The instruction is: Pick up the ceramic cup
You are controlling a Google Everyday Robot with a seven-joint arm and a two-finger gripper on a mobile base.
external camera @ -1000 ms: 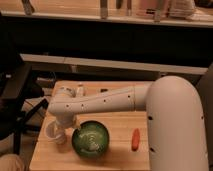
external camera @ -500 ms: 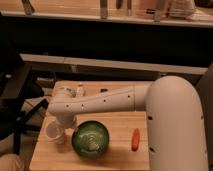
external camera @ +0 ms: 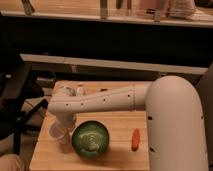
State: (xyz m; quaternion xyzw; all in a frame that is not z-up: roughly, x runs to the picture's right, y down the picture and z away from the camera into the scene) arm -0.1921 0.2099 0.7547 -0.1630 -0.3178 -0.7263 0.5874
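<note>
The ceramic cup [external camera: 54,133], small and whitish with a flared rim, stands near the left edge of the wooden table [external camera: 115,155]. My white arm reaches from the right across the table and bends down at its left end. The gripper [external camera: 63,134] points down at the cup's right side, right against it and partly in front of it. The dark green glossy bowl [external camera: 90,140] sits just right of the gripper. The small orange carrot [external camera: 135,139] lies further right.
A small pale object [external camera: 79,90] stands at the table's back edge behind the arm. A black chair [external camera: 15,97] is to the left of the table. A dark counter front [external camera: 115,42] runs behind it.
</note>
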